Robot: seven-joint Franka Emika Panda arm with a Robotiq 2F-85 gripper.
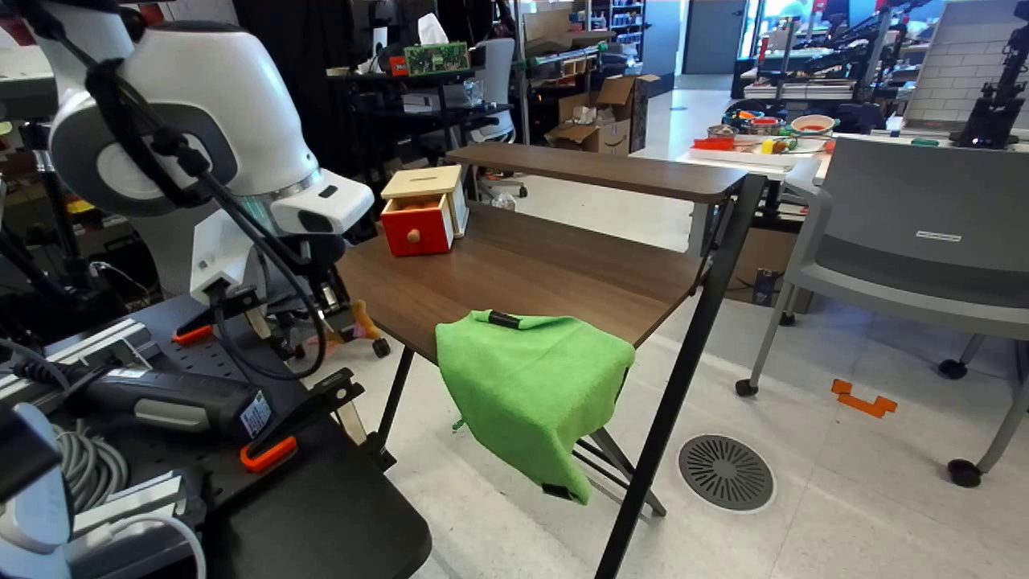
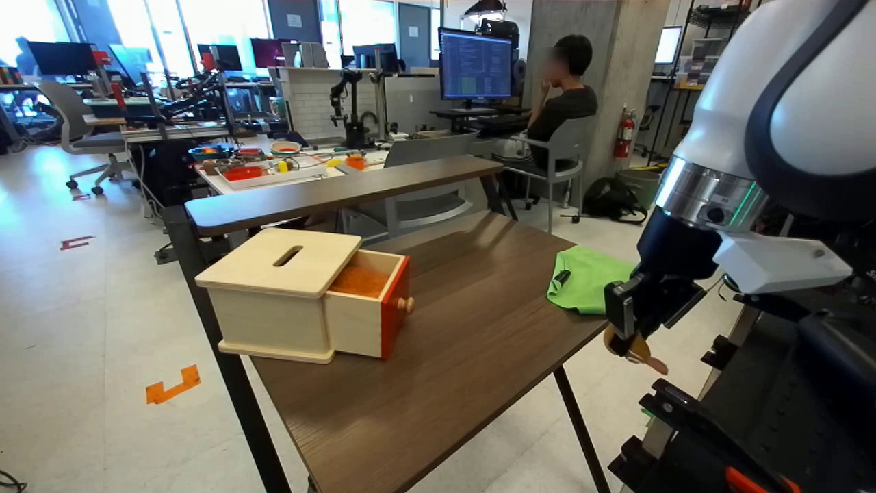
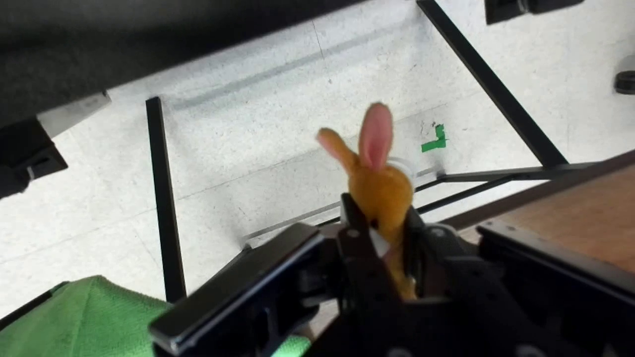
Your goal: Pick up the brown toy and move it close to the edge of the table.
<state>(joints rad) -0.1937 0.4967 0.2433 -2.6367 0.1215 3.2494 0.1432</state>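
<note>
The brown toy, a small orange-brown rabbit-like figure with pink inner ears, sits between the fingers in the wrist view (image 3: 381,191). My gripper (image 3: 379,213) is shut on it, around its body, with head and ears sticking out past the fingertips. In both exterior views the toy (image 1: 363,320) (image 2: 638,350) hangs in the air just off the near side of the table (image 1: 522,261) (image 2: 472,342), with floor seen behind it. The dark brown table top also shows at the right of the wrist view (image 3: 585,213). Part of the toy's body is hidden by the fingers.
A wooden box (image 2: 274,315) with a red-fronted drawer (image 1: 418,229), pulled out, stands on the table. A green cloth (image 1: 530,378) hangs over the table's edge. A raised shelf (image 2: 342,192) runs along the back. A black bench (image 1: 321,515) with clamps stands near the arm.
</note>
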